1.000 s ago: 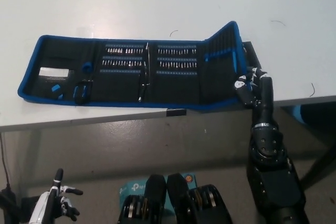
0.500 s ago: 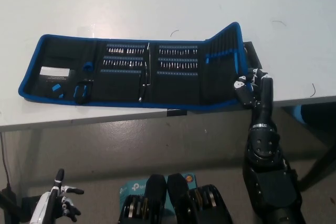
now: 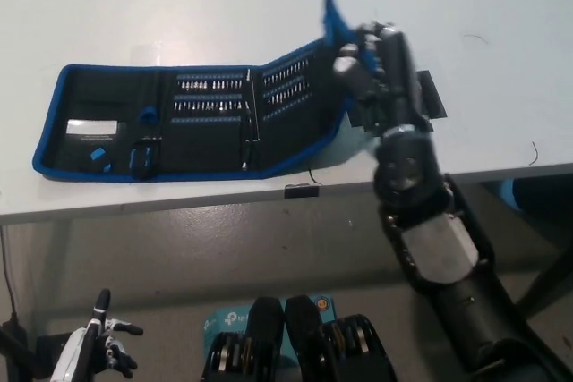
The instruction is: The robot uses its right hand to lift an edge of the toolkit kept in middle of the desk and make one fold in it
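The black right robot hand (image 3: 372, 60), at upper right of centre, is clamped on the raised right end of the blue-edged black fabric toolkit (image 3: 192, 123), which lies mid-frame on the white bench (image 3: 179, 6). The white left robot hand (image 3: 98, 346) rests at lower left, fingers apart.

A white desk (image 3: 179, 6) carries the opened black, blue-edged toolkit (image 3: 161, 123), its right end raised.

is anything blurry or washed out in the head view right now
Head view: the right hand and the lifted end of the toolkit are smeared by motion blur; the flat part of the toolkit and the left hand stay sharp; the desk is bright and even, with no hard glare.
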